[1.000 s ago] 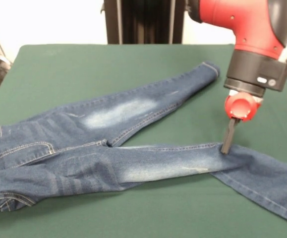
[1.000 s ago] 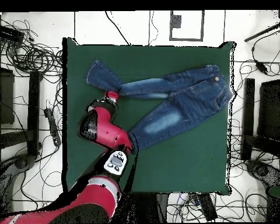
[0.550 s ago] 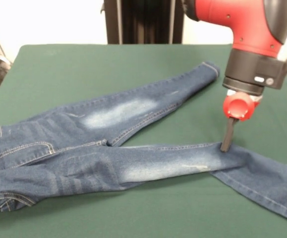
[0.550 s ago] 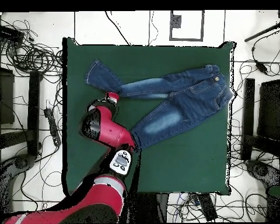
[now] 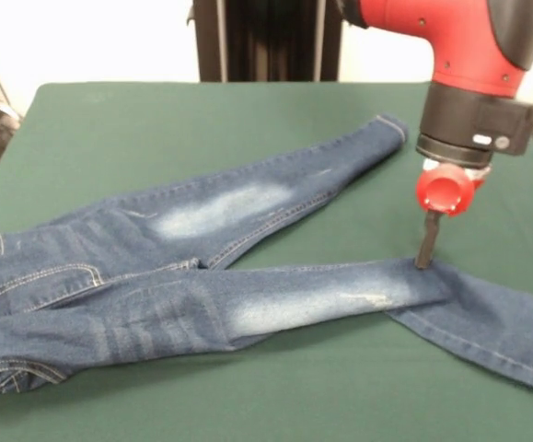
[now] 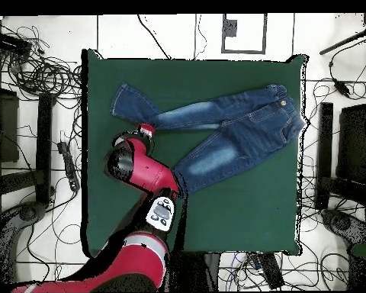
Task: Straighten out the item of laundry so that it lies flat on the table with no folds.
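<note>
The jeans (image 5: pixel 202 276) are spread across the green bench (image 5: pixel 202 120) — waistband at the left of the front view, both legs running off to the right. The far leg lies straight, but the near one kinks where the tool (image 5: pixel 425 253) touches down on its upper edge. Only one dark finger shows there, so I can't tell if it's gripping the denim or just pressing on it.

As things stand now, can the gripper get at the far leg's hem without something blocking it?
Probably yes. The gripper stands on the near leg of the jeans, and the far leg's hem lies open on the table close beside the arm, with only bare cloth between them.
</note>
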Robot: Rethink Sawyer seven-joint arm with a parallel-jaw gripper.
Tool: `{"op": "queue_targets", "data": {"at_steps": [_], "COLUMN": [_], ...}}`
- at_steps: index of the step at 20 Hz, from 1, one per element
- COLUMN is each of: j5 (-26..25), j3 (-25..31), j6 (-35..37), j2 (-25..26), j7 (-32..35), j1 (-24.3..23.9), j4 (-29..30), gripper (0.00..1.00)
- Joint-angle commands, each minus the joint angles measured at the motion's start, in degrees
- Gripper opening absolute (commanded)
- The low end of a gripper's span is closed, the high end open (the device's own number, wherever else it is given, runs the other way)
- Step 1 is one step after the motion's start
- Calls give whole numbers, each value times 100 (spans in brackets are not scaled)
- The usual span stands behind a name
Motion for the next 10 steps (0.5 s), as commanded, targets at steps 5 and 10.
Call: {"op": "queue_targets", "data": {"at_steps": [5,10], "j5": [-250,-490], "j3": [-130,-308], "j6": [2256,2930], "j2": [-250,-560], "j7": [256,121], "j1": [183,-95], "j4": [19,-172], "gripper": [100,100]}}
